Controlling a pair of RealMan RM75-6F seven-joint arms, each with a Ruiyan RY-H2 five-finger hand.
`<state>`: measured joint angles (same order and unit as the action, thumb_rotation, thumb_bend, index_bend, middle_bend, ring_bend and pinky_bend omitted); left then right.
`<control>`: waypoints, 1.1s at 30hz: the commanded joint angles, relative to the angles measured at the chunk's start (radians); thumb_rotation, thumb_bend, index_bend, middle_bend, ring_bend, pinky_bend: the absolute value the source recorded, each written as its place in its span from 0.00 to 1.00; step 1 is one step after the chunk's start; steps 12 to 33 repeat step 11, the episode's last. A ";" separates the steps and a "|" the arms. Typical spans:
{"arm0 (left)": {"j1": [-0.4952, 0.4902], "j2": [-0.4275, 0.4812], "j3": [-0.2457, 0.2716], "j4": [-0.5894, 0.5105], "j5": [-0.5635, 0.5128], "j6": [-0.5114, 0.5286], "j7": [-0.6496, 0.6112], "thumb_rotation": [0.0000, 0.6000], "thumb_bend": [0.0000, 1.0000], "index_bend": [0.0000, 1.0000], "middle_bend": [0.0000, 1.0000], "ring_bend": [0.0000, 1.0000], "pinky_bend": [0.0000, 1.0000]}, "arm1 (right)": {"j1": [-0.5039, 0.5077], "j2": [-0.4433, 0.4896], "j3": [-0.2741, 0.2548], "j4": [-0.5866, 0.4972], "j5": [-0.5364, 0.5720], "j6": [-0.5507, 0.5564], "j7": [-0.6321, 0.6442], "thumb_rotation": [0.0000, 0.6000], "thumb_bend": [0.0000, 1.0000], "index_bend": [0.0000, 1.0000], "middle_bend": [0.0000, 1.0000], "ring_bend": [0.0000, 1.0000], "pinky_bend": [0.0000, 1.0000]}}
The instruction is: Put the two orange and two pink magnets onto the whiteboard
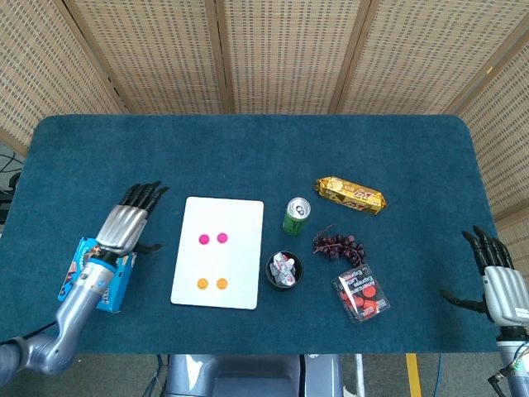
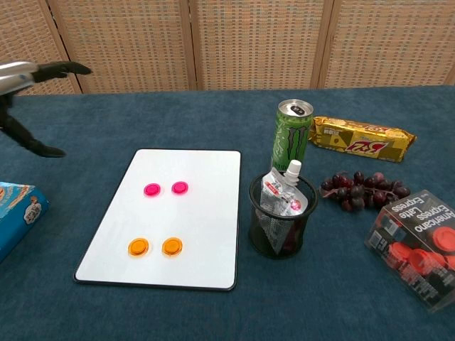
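A white whiteboard [image 1: 240, 208] [image 2: 206, 213] lies flat on the blue table. Two pink magnets [image 1: 203, 239] [image 1: 221, 238] sit side by side on its middle; in the chest view they are the pink magnets [image 2: 151, 190] [image 2: 180, 187]. Two orange magnets [image 1: 202, 284] [image 1: 221, 283] sit nearer the front edge, seen as orange magnets [image 2: 138, 247] [image 2: 171, 246] from the chest. My left hand [image 1: 126, 225] [image 2: 32, 78] hovers left of the board, fingers spread, holding nothing. My right hand [image 1: 498, 277] stands open at the table's far right.
A blue cookie box [image 1: 92, 277] lies under my left forearm. Right of the board stand a green can [image 1: 296, 216], a black mesh cup [image 1: 284, 271] with a pouch, grapes [image 1: 337, 245], a gold snack bar [image 1: 352, 194] and a clear box of red-lidded coffee capsules.
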<state>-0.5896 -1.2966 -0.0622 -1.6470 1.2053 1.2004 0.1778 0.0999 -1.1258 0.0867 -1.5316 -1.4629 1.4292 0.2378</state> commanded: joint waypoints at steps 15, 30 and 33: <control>0.308 0.126 0.106 -0.025 0.147 0.313 -0.133 1.00 0.03 0.00 0.00 0.00 0.00 | -0.010 -0.022 0.017 -0.002 0.012 0.038 -0.051 1.00 0.16 0.00 0.00 0.00 0.00; 0.308 0.126 0.106 -0.025 0.147 0.313 -0.133 1.00 0.03 0.00 0.00 0.00 0.00 | -0.010 -0.022 0.017 -0.002 0.012 0.038 -0.051 1.00 0.16 0.00 0.00 0.00 0.00; 0.308 0.126 0.106 -0.025 0.147 0.313 -0.133 1.00 0.03 0.00 0.00 0.00 0.00 | -0.010 -0.022 0.017 -0.002 0.012 0.038 -0.051 1.00 0.16 0.00 0.00 0.00 0.00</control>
